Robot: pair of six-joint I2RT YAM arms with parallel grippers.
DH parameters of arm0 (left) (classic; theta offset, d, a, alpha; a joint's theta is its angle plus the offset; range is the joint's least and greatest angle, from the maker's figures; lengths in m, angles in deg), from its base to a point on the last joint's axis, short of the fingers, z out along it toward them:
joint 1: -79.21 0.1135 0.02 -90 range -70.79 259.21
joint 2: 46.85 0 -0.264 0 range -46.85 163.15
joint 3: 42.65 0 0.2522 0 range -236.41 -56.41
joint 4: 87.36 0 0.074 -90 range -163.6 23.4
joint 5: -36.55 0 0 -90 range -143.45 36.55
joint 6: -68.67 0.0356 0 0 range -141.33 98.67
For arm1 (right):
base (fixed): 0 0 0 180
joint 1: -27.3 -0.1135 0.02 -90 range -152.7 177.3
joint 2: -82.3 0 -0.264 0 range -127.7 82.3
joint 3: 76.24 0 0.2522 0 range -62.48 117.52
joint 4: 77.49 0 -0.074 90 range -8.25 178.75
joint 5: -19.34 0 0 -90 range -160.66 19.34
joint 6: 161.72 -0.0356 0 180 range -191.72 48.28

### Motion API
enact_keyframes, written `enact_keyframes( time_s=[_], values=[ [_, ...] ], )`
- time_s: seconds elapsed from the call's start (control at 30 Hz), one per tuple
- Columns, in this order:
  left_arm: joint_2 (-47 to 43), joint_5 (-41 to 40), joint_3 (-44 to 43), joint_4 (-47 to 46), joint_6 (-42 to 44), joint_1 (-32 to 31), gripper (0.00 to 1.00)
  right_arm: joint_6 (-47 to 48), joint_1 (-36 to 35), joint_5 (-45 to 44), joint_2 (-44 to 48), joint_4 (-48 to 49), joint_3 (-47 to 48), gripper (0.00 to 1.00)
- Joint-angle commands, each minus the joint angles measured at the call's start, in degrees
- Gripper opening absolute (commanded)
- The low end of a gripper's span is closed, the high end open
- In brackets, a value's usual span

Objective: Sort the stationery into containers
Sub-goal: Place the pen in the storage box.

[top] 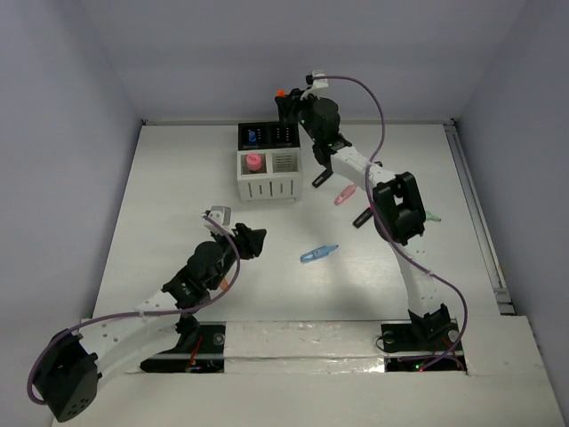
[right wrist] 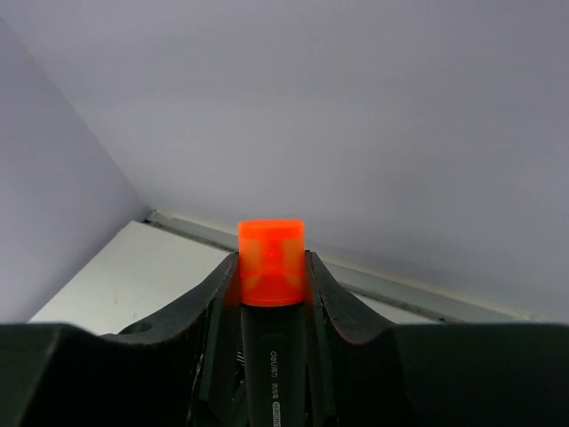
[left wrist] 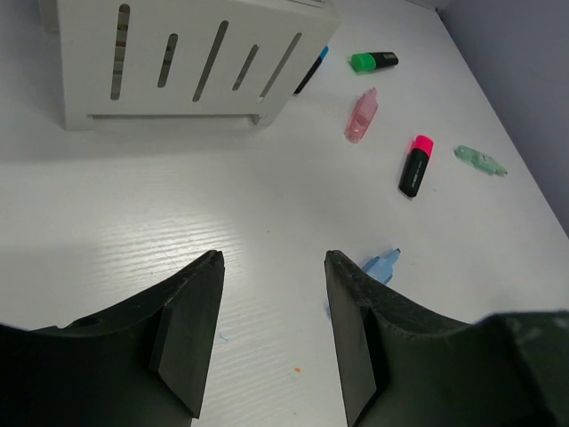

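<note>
White woodgrain table [left wrist: 133,222] | right gripper [right wrist: 272,277] clamps orange-capped highlighter [right wrist: 272,253] | left gripper [left wrist: 271,260] agape

Beneath me lies a white table [top: 169,205] with a faint wood grain running across it. Pale grey-lilac walls close it in on three sides: a back wall [top: 222,53], a left wall [top: 53,151] and a right wall [top: 524,151]. A thin metal rail [top: 481,222] runs along the table's right edge. A glossy strip [top: 302,342] crosses its near edge. A tiny orange speck [left wrist: 296,369] sits on the tabletop just below me.
</note>
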Motion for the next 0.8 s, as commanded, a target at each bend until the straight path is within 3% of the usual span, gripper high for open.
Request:
enact_keyframes(
  time_s=[0.0, 0.2, 0.3, 0.43, 0.57, 0.7, 0.77],
  values=[
    [1.11, 1.54, -1.83, -4.51, 1.05, -0.26, 0.46, -0.09, -0.29, 1.22, -1.37, 3.36, 3.66, 0.02],
    [0.76, 1.45, -1.66, -4.95, 1.23, -0.26, 0.46, -0.09, -0.29, 0.87, -3.04, 4.24, 2.86, 0.06],
    [0.84, 1.62, -1.74, -4.77, 1.4, -0.26, 0.46, -0.18, -0.29, 1.05, -3.13, 4.5, 2.78, 0.12],
    [0.06, 1.71, -1.66, -4.6, 1.4, -0.26, 0.46, -0.35, -0.29, 2.36, -1.73, 5.2, 1.55, 0.52],
    [-0.56, 1.8, -1.66, -4.42, 1.4, -0.26, 0.46, 0.0, -0.29, 2.98, 1.35, 6.0, -0.91, 0.7],
    [-0.82, 2.33, -1.57, -4.34, 1.32, -0.26, 0.46, 1.92, -0.29, 1.5, 6.44, 6.52, -5.65, 0.72],
    [-1.44, 2.77, -1.57, -4.16, 1.23, -0.26, 0.46, 2.37, 0.32, -0.96, 11.36, 6.35, -11.53, 0.66]
  ],
)
